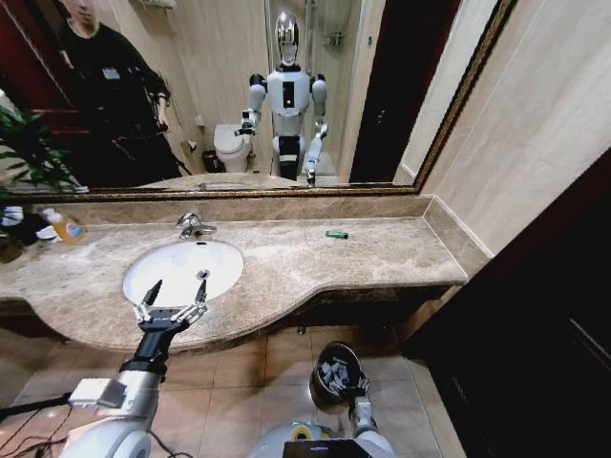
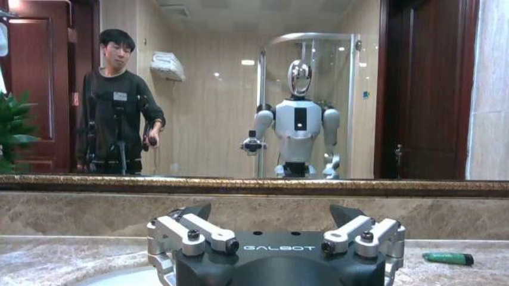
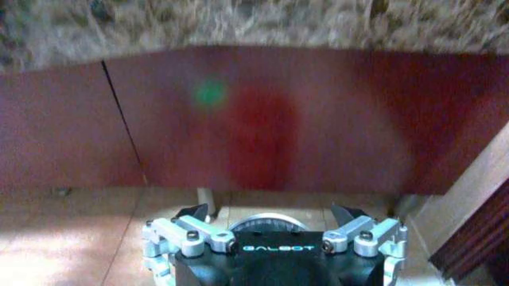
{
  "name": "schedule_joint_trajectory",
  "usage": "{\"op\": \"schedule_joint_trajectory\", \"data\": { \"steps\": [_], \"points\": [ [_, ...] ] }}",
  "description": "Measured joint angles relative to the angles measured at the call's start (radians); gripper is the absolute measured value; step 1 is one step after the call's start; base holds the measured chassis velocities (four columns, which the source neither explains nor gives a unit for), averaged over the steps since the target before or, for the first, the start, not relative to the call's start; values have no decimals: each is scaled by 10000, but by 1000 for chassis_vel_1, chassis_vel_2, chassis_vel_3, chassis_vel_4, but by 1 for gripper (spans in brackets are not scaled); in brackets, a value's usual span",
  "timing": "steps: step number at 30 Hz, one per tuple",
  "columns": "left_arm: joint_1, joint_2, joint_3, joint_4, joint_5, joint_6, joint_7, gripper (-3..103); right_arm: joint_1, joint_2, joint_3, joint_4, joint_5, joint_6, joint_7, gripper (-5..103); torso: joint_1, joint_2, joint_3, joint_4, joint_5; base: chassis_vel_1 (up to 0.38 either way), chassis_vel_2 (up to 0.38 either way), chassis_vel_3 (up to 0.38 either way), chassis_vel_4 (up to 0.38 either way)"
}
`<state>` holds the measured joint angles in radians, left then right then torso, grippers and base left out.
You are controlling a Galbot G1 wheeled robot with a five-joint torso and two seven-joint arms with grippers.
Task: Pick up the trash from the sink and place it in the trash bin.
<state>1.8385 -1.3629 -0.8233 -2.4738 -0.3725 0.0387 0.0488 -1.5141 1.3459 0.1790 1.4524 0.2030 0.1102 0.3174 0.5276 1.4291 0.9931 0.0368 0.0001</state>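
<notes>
The white oval sink sits in the beige marble counter, its bowl bare apart from the drain. My left gripper hovers open over the basin's near rim, with nothing between its fingers; the left wrist view has the same open gripper facing the mirror. A tiny green piece of trash lies on the counter right of the sink. The round dark trash bin stands on the floor below, with white scraps inside. My right gripper is open and empty at the bin's rim.
A chrome faucet stands behind the basin. A yellow-orange bottle and a plant are at the counter's far left. A large mirror backs the counter. A dark wooden panel closes in the right side, and red-brown cabinet fronts run under the counter.
</notes>
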Motion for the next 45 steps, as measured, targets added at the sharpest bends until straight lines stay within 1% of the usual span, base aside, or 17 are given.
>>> {"op": "schedule_joint_trajectory", "data": {
  "steps": [5, 13, 16, 17, 19, 21, 23, 24, 27, 28, 31, 32, 35, 40, 43, 44, 45],
  "points": [
    [0, 0, 0, 0, 0, 0, 0, 100, -573, -416, 53, 1520, 22, -24, 219, 100, 0, 0, 0, 0, 1, 0, 0, 0, 0],
    [0, 0, 0, 0, 0, 0, 0, 100, -949, -779, 283, 3482, -698, -31, 600, 100, 0, 0, 0, 0, -1, 0, 0, 0, 0],
    [0, 0, 0, 0, 0, 1, 0, 100, -801, -747, 307, 4240, -1026, -349, 677, 100, 0, 0, 0, 0, 0, 0, 0, 0, 0],
    [0, 0, 0, 0, 0, 0, 0, 100, -673, -712, 314, 4815, -1046, -740, 645, 100, 0, 0, 0, 0, 0, 0, 0, 0, 0],
    [1, 0, 0, 0, 0, 0, 0, 100, -466, -747, 293, 5468, -900, -1272, 592, 100, 0, 0, 0, -1, -1, 0, 0, 0, 0],
    [0, 0, 0, 0, 0, 0, 0, 100, -367, -798, 272, 5654, -801, -1436, 583, 100, 0, 0, 0, -1, 0, 0, 0, 0, 0],
    [0, 0, 0, 0, 0, 0, 0, 100, 197, -1190, 180, 6256, -337, -2136, 496, 100, 0, 0, 0, 0, -1, 0, 0, 0, 0],
    [0, 0, 0, 0, 0, 0, 0, 100, 197, -1190, 180, 6256, -337, -2136, 496, 100, 0, 0, 0, 0, -1, 0, 0, 0, 0],
    [0, 0, 0, 0, 0, 0, 0, 100, 1272, -2054, 161, 6184, 60, -2488, -333, 100, 0, 0, 1, 0, 1, 0, 0, 0, 0],
    [0, 0, 0, 0, 0, 0, 0, 100, 1272, -2054, 161, 6184, 60, -2488, -333, 100, 0, 0, 1, 0, 1, 0, 0, 0, 0],
    [0, 0, 0, 0, 0, 0, 0, 100, 2598, -2886, 172, 5572, 1193, -2601, -1248, 100, 0, 0, 1, 0, 3, 0, 0, 0, 0],
    [0, 0, 0, 0, 0, 0, 0, 100, 2598, -2886, 172, 5572, 1193, -2601, -1248, 100, 0, 0, 1, 0, 3, 0, 0, 0, 0],
    [0, 0, 0, 0, 0, 0, 2, 100, 3988, -3641, 236, 4914, 2839, -2914, -2247, 100, 1, -1, 2, 1, 2, 0, 0, 0, 0],
    [0, 0, 1, 0, 0, 0, 5, 100, 5190, -4160, 197, 3959, 3652, -3000, -3047, 100, 1, 0, 1, -1, 2, 0, 0, 0, 0],
    [1, -1, 0, 0, 0, 0, 0, 100, 6707, -4336, -61, 2463, 3981, -3095, -4237, 100, 1, -1, 2, -1, 3, 0, 0, 0, 0],
    [1, 0, 0, 0, 0, 0, -2, 100, 7451, -4296, -155, 1648, 4048, -2986, -5031, 100, 1, -1, 2, 0, 2, 0, 0, 0, 0],
    [1, 0, 0, 0, 0, 0, -2, 100, 7451, -4296, -155, 1648, 4048, -2986, -5031, 100, 1, -1, 2, 0, 2, 0, 0, 0, 0]
  ]
}}
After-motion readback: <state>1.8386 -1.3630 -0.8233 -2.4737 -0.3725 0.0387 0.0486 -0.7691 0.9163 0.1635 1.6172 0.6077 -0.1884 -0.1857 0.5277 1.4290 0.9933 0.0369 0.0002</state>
